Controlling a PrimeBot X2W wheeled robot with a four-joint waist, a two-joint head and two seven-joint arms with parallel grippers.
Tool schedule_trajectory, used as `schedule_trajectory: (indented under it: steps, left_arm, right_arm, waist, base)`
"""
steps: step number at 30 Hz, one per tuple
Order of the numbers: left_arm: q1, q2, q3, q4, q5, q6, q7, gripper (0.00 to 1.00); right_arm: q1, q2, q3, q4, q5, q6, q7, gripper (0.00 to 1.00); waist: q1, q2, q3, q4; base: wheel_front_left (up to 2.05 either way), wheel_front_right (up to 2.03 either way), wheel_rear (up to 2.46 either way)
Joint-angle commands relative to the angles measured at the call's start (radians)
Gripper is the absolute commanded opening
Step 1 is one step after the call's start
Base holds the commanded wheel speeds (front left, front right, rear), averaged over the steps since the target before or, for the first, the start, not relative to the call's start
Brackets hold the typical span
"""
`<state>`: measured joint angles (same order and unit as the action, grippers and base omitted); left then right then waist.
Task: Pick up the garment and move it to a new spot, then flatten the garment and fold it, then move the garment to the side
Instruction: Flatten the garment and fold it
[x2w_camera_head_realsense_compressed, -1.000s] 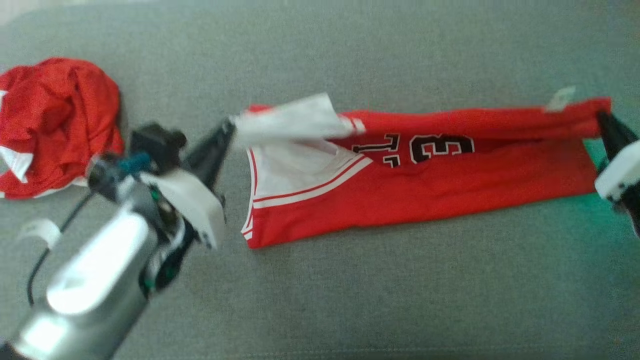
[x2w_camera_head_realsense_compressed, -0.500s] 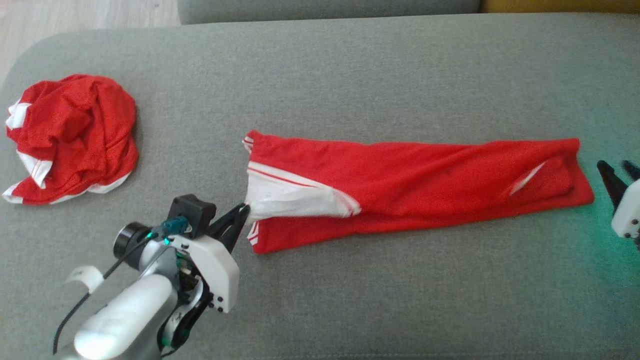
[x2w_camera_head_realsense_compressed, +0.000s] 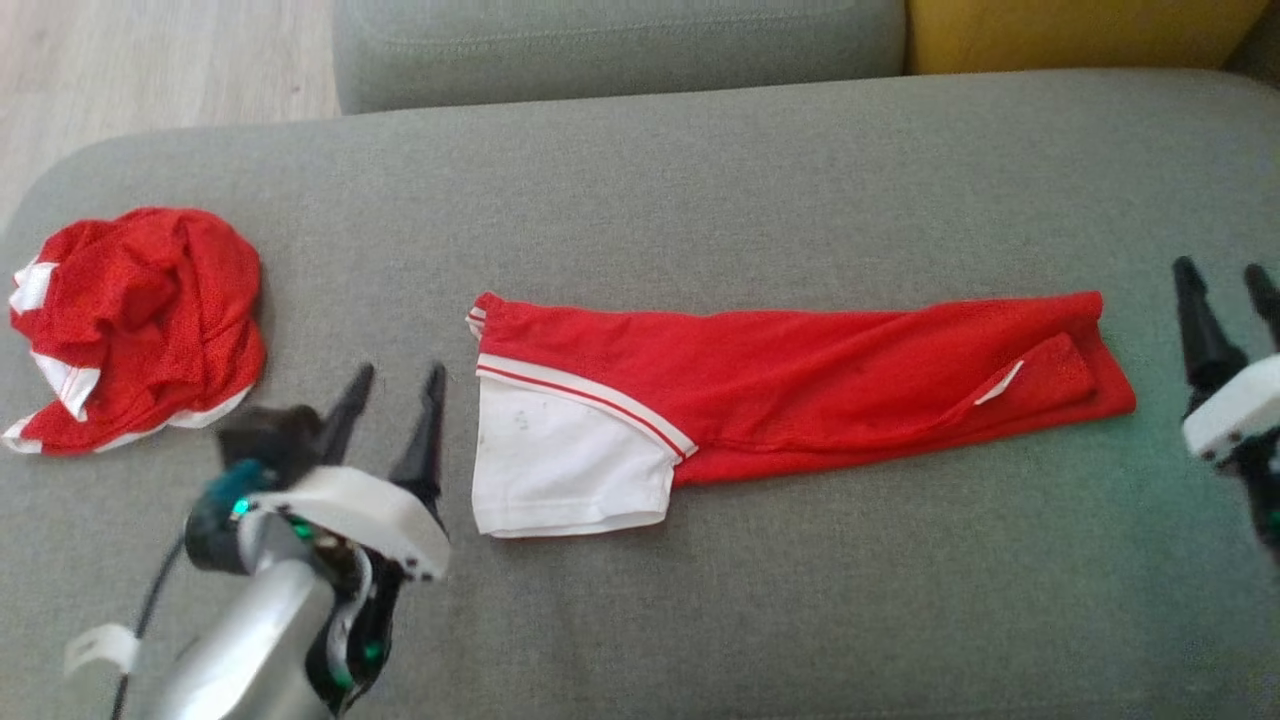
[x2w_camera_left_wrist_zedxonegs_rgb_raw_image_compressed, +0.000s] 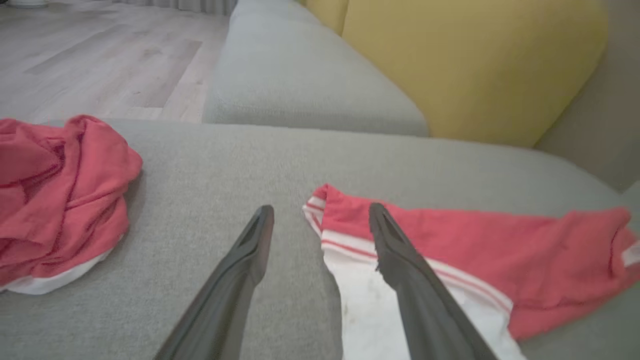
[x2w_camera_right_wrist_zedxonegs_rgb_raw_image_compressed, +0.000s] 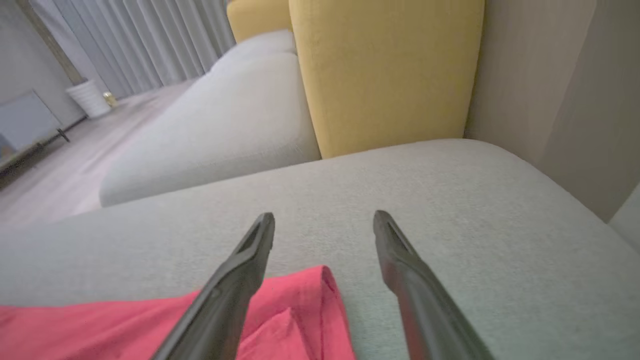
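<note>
– Released just now?
– Yes. Left claw (x2w_camera_head_realsense_compressed: 398, 372) and right claw (x2w_camera_head_realsense_compressed: 1220, 268) spread, empty; jersey (x2w_camera_head_realsense_compressed: 800, 370) dropped flat between, just beside each.
– Meaning?
– Second fold laid; likely another fold next.

We log the left gripper (x2w_camera_head_realsense_compressed: 400, 372) blurred in the head view, the right gripper (x2w_camera_head_realsense_compressed: 1220, 266) cut by its right edge. Left wrist view crops the crumpled red garment (x2w_camera_left_wrist_zedxonegs_rgb_raw_image_compressed: 55, 200).

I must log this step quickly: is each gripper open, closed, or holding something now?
Left gripper: open, holds nothing, near the red shirt.
Right gripper: open, holds nothing.
</note>
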<state>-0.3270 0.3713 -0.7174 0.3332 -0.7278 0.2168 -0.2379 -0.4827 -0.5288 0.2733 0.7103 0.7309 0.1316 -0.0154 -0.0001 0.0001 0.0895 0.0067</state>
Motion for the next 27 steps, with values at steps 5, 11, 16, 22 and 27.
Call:
schedule_trajectory:
  steps: [5, 11, 16, 22, 27]
  left_arm:
    - [0.065, -0.079, 0.305, -0.201, 0.043, -0.018, -0.023, 1.00]
    - [0.223, -0.230, 0.506, -0.300, 0.182, -0.112, -0.024, 1.00]
    - [0.284, -0.300, 0.582, -0.293, 0.275, -0.190, -0.024, 1.00]
    - [0.272, -0.319, 0.618, -0.267, 0.324, -0.241, -0.024, 1.00]
    - [0.247, -0.321, 0.610, -0.260, 0.314, -0.240, -0.024, 1.00]
  right_arm:
    - [0.137, 0.063, -0.060, -0.175, -0.002, -0.001, -0.161, 1.00]
    - [0.257, 0.157, -0.125, -0.282, -0.091, -0.001, -0.223, 1.00]
    - [0.311, 0.219, -0.172, -0.327, -0.153, -0.001, -0.222, 1.00]
    - [0.320, 0.256, -0.220, -0.365, -0.201, -0.001, -0.191, 1.00]
    - [0.293, 0.278, -0.281, -0.350, -0.235, -0.001, -0.135, 1.00]
  waist:
    - [0.0001, -0.0001, -0.025, 0.009]
    - [0.0001, -0.0001, -0.042, 0.009]
    - [0.0001, -0.0001, -0.039, 0.010]
    - [0.0001, -0.0001, -0.019, 0.015]
    - [0.0001, -0.0001, 0.019, 0.022]
  base:
    - [0.00, 0.00, 0.00]
    - [0.00, 0.00, 0.00]
    - [0.00, 0.00, 0.00]
    - [0.00, 0.00, 0.00]
    - [0.00, 0.00, 0.00]
